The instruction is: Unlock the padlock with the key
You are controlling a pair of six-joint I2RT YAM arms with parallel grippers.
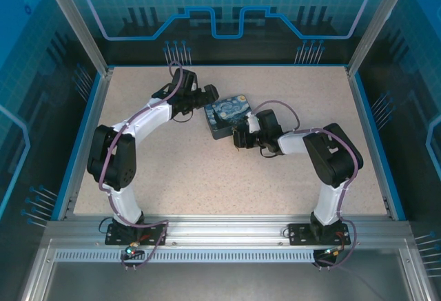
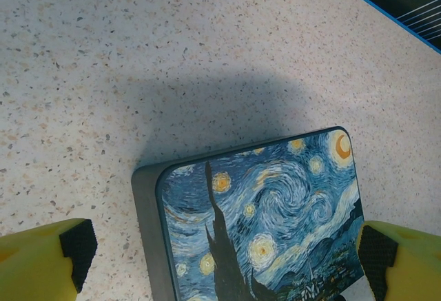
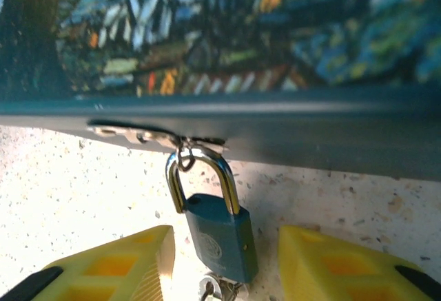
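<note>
- Right gripper (image 3: 226, 254): partly open, one finger on either side of the padlock (image 3: 218, 233), not clamping it.
- Padlock: shackle shut, hanging from the hasp on the box (image 3: 289, 125) side.
- Left gripper (image 2: 227, 249): spread wide over the box lid, above the desk (image 2: 138, 53), empty.

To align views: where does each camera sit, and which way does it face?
Top external: above, behind the bases, looking down at the table; both arms show.
Left wrist: over the starry-print box, looking down; left gripper open.
Right wrist: low, facing the box's side and padlock; right gripper flanks it.
Shared: the box.
</note>
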